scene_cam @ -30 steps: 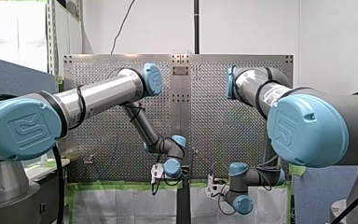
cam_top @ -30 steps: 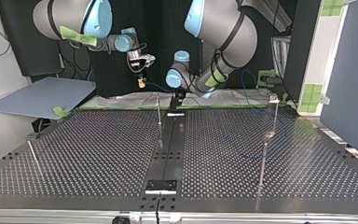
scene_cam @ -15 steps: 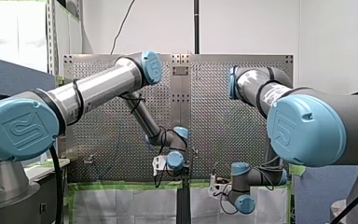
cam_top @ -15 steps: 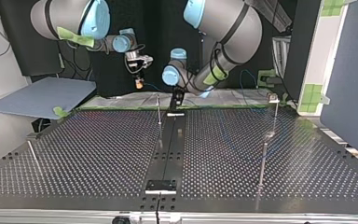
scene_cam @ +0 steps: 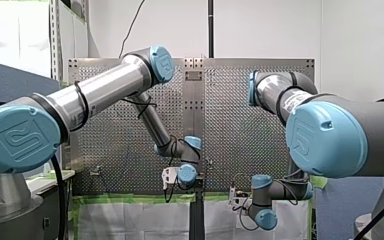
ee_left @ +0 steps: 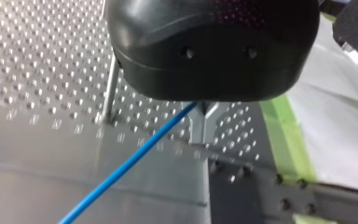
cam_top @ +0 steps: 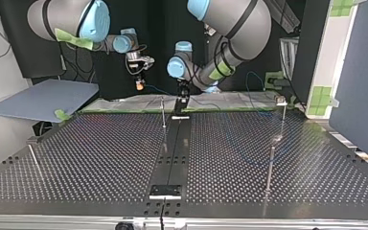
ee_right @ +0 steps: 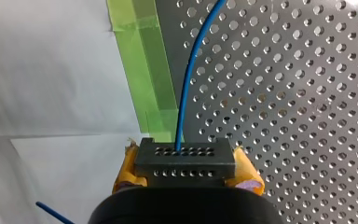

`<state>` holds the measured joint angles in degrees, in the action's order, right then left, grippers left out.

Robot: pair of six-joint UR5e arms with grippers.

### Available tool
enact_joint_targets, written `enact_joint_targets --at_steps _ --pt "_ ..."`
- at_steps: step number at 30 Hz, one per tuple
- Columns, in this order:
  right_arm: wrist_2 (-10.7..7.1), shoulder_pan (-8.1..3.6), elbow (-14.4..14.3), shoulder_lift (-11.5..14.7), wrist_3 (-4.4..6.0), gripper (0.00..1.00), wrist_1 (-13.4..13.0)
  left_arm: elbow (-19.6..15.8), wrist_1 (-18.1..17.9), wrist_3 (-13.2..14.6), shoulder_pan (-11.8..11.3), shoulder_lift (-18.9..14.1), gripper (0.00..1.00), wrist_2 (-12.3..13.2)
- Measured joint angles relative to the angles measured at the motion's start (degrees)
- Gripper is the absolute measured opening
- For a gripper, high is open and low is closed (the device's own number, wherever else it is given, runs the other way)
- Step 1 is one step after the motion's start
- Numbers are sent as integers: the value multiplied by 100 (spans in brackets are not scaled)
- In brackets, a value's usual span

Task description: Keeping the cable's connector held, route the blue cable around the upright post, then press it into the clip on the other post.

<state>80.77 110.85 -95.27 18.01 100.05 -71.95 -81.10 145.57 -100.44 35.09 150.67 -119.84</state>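
By the perforated panel (cam_top: 100, 153), right gripper (ee_right: 186, 170) clamps its yellow pads (ee_right: 123, 172) on the black connector (ee_right: 185, 156). The cable (ee_right: 186, 88) leaves it straight ahead, toward 12 o'clock. Left gripper (ee_left: 203, 122) is pinched narrow on the cable, which slants away toward 7 o'clock.

A white wall (scene_cam: 270, 30) rises behind the perforated panel (scene_cam: 230, 135) in the front view. From across, a black backdrop (cam_top: 163, 43) fills twelve o'clock, a blue-grey partition (cam_top: 359, 76) three o'clock, a slate board (cam_top: 43, 98) nine o'clock.
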Motion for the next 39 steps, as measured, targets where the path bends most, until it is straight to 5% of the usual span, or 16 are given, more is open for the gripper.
enact_joint_targets --at_steps 9,16,22,27,39 --pt "112 -89 -335 11 23 0 -404 -454 -446 -42 361 -25 0 -204" --pt "99 -130 -488 177 31 0 -641 -794 -532 -323 695 -50 0 -519" --pt "33 -102 -501 487 -11 0 -413 -960 -536 -431 996 -115 0 -764" --pt "-3 -107 -499 743 -11 0 -164 -974 -537 -452 1188 -261 0 -690" --pt "14 -122 -363 997 66 0 399 -976 -533 -476 999 -570 0 -273"
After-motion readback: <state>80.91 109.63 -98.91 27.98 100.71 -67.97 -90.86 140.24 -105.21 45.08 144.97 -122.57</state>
